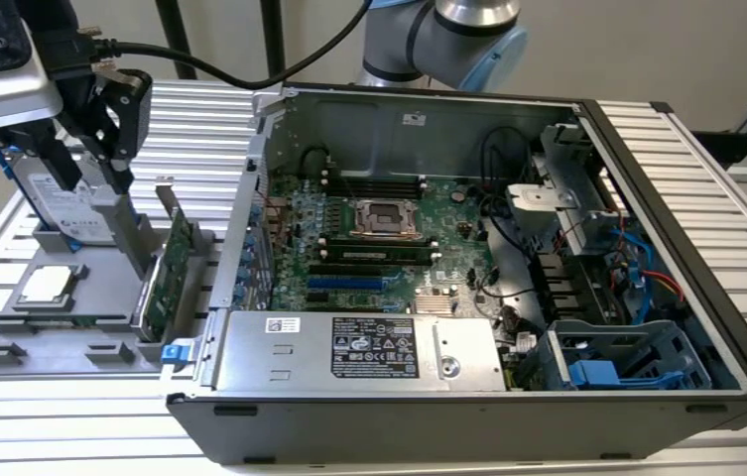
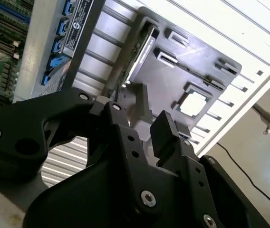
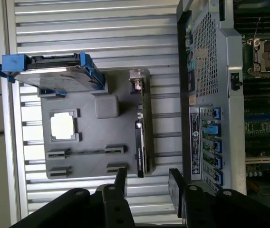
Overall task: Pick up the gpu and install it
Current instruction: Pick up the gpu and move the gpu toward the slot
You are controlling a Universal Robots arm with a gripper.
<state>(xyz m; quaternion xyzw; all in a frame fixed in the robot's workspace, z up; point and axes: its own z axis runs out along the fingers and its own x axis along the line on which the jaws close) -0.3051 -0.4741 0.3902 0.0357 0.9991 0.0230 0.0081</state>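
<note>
Approach before the grasp, likely: gripper [image 3: 148, 178] spread wide and empty, gpu [image 3: 142, 128] on edge in the gray holder [image 3: 78, 161] just beyond the fingertips [image 3: 121, 176], in line with their gap, calling for pads squarely on both card faces.
</note>
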